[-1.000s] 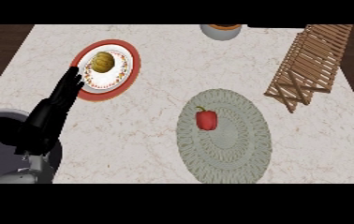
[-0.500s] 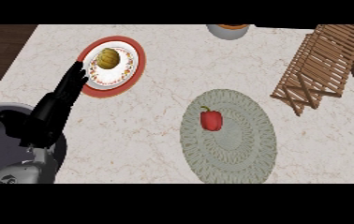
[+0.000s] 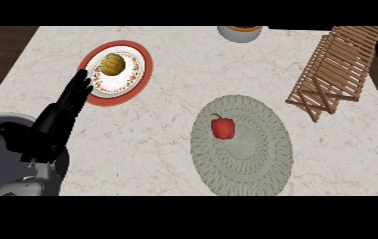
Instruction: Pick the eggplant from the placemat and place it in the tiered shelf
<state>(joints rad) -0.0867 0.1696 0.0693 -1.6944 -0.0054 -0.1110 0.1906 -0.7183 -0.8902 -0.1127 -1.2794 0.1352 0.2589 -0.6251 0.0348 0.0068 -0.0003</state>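
A red bell pepper (image 3: 223, 128) with a green stem lies on the upper left part of the round grey-green woven placemat (image 3: 247, 163); no eggplant shows. The wooden slatted tiered shelf (image 3: 336, 65) stands at the back right, apart from the mat. My left hand (image 3: 65, 110) comes in from the lower left with straight fingers, open and holding nothing. Its fingertips reach the edge of a red-rimmed plate, far left of the pepper. My right hand shows nowhere.
The red-rimmed plate (image 3: 145, 63) at the back left carries a round yellow-brown food item (image 3: 113, 64). A grey bowl (image 3: 239, 33) with an orange inside sits at the back edge. Bare marble counter (image 3: 170, 93) lies between plate, mat and shelf.
The whole view has shifted slightly. The left hand stays by the plate with fingers straight, and the pepper has not moved on the mat.
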